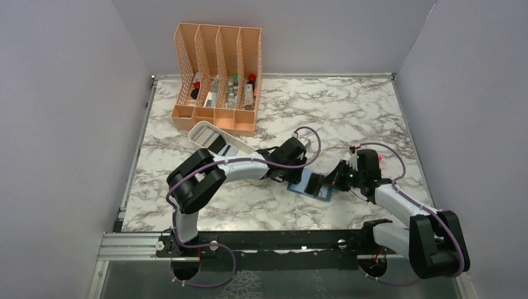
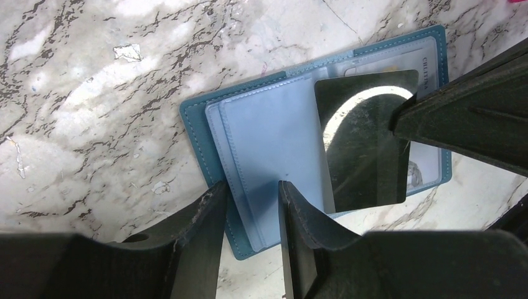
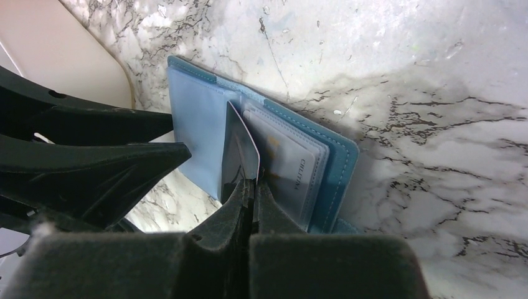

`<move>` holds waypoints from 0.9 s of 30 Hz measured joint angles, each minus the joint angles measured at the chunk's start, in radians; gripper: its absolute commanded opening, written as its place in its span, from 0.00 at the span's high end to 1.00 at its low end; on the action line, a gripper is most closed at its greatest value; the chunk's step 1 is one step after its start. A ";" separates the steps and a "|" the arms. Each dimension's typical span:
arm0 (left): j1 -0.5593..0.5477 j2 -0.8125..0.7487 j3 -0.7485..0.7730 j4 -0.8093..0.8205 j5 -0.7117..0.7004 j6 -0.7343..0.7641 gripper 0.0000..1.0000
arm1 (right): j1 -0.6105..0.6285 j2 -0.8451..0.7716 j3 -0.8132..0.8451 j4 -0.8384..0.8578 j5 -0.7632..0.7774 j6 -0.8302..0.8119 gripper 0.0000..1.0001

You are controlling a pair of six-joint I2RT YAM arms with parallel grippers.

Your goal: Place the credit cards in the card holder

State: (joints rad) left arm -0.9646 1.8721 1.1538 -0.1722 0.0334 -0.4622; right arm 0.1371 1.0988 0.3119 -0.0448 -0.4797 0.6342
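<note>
While the card holder (image 1: 309, 185) lies open on the marble surface (image 1: 348, 112) btwn the two arms, the right gripper (image 3: 252, 190) is clamped on a glossy credit card (image 3: 240, 156), which stands on edge at the inner pockets, not yet seated. The left gripper (image 2: 252, 218) hovers over the holder's near edge w/ jaws parted, nothing pinched. A pale card (image 3: 292, 168) already sits in a pocket (so partly done, I reckon). Only legible print: "CHLITINA" on that card. Other loose card-like items visible in the white tray.
</note>
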 measured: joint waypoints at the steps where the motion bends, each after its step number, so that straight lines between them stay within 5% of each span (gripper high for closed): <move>1: 0.000 0.000 0.000 0.000 0.002 0.000 0.60 | 0.000 0.006 0.000 0.006 -0.004 0.000 0.99; 27: 0.008 0.008 -0.016 0.061 0.131 -0.042 0.61 | -0.002 0.183 0.040 0.092 -0.085 0.013 0.89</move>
State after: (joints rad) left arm -0.9562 1.8797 1.1378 -0.1108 0.1646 -0.5041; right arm 0.1356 1.2819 0.3523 0.0475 -0.5648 0.6468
